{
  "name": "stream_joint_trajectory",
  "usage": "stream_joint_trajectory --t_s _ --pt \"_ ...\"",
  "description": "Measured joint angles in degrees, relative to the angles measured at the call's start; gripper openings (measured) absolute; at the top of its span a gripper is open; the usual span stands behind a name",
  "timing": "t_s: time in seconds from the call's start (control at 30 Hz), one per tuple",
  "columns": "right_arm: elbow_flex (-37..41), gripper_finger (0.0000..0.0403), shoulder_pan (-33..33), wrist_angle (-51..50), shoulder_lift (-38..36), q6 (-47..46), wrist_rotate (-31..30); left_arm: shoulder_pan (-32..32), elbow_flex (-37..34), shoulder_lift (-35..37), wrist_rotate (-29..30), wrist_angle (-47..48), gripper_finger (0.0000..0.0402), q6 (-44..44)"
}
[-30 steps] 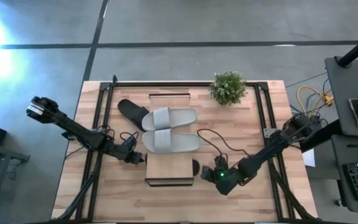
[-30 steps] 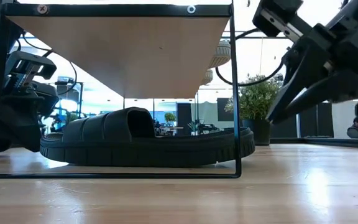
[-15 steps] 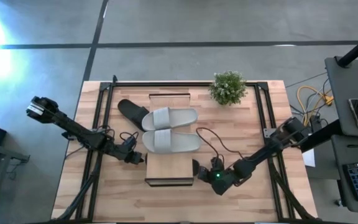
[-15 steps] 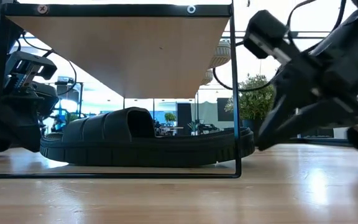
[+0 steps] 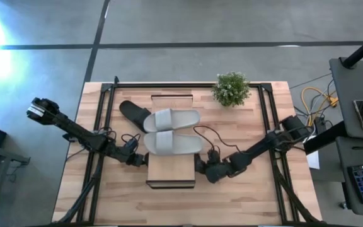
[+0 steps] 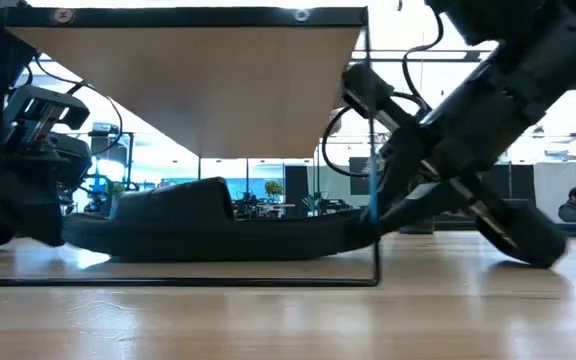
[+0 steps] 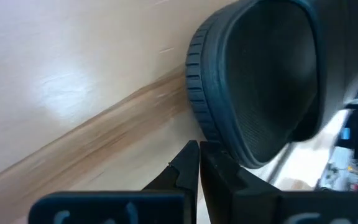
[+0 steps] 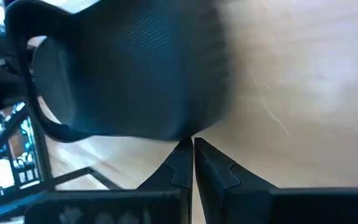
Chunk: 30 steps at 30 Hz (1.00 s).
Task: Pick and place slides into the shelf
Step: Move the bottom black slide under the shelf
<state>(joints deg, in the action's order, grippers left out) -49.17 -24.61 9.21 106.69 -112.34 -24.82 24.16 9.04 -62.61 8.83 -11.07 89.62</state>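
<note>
The shelf [image 5: 171,169] stands mid-table, and the two light grey slides [image 5: 172,131] lie side by side on its plank top. One black slide [image 5: 133,112] lies at the shelf's far left corner. The other black slide [image 6: 218,225] lies under the plank [image 6: 198,80], strap toward the left. My left gripper [image 5: 142,161] is shut at the shelf's left side, at this slide's toe end. My right gripper [image 5: 200,168] is shut at the shelf's right side, at its heel end. My left gripper meets the toe-end rim [image 7: 205,127] of the black slide under the shelf with its shut fingertips [image 7: 191,155], slanting down from the table's left. My right gripper pushes the heel-end edge [image 8: 185,127] of the same slide with its shut fingertips [image 8: 180,155], slanting down from the table's right. That end [image 6: 363,225] is raised off the table; the rest lies flat.
A potted plant [image 5: 231,88] stands at the far edge, right of the shelf. Dark frame rails [image 5: 266,120] run along the table's left and right sides. The shelf's thin dark post [image 6: 373,150] stands right beside my right gripper. A cable [image 5: 210,135] trails over the table from my right arm.
My right gripper has swung down and toward the table's left, from well clear of the shelf to the shelf's right side, meeting the black slide's heel end. That end has been pushed in under the plank and tipped up; the slide now looks flattened and bowed.
</note>
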Motion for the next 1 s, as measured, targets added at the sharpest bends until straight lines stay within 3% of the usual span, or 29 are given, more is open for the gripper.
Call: stream_joint_trajectory --t_s 0.37,0.7,0.87,1.0 --pt "-0.2 0.0009 0.6 1.8 0.0 3.9 -0.7 -0.1 -0.2 0.0 3.0 0.1 0.0 0.0" --pt "-0.4 0.0009 -1.0 10.3 -0.9 10.7 3.4 -0.2 -0.2 0.8 4.3 4.8 0.0 0.0" --pt "-0.4 0.0009 -3.7 5.1 -3.1 11.1 3.8 -0.2 -0.5 3.5 6.3 6.4 0.0 -0.2" --pt "-0.4 0.0009 -7.0 -8.3 -6.1 4.6 1.1 0.2 -0.4 7.1 5.8 6.0 0.0 -1.7"
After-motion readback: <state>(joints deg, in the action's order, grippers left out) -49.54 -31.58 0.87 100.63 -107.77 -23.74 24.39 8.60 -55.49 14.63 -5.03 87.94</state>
